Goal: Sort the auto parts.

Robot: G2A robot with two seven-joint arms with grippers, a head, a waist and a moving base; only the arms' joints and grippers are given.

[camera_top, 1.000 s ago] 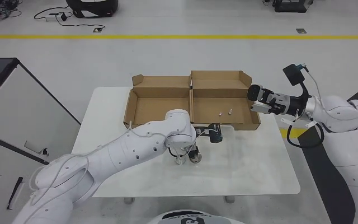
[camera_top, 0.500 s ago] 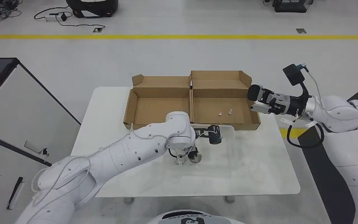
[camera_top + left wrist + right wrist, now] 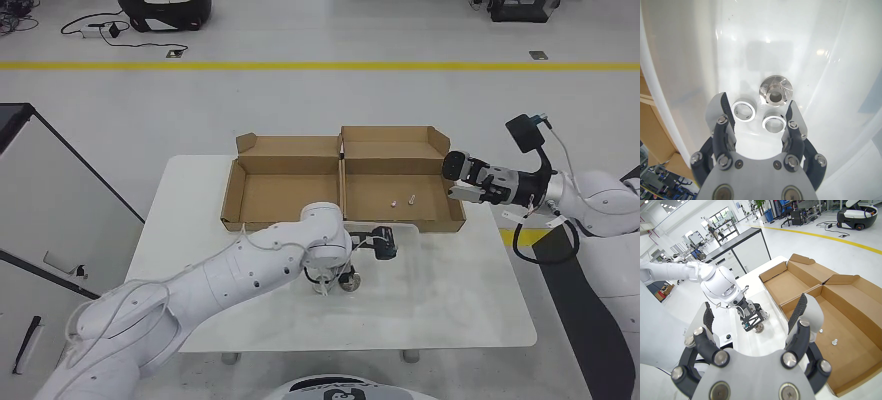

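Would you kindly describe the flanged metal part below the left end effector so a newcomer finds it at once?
On the white table, in the clear tray before the cardboard boxes, three metal parts lie under the left end effector. Take the wide disc with small holes and a raised centre collar; its neighbours are plain rings.

The white left arm point(image 3: 250, 270) shifted a little over the white counter point(image 3: 450, 290). Its round wrist joint point(image 3: 323, 228) moved slightly down. The forearm followed in the same direction. So the left pincer point(image 3: 757, 99) was carried a small step nearer to the silver metal flange point(image 3: 350, 283).
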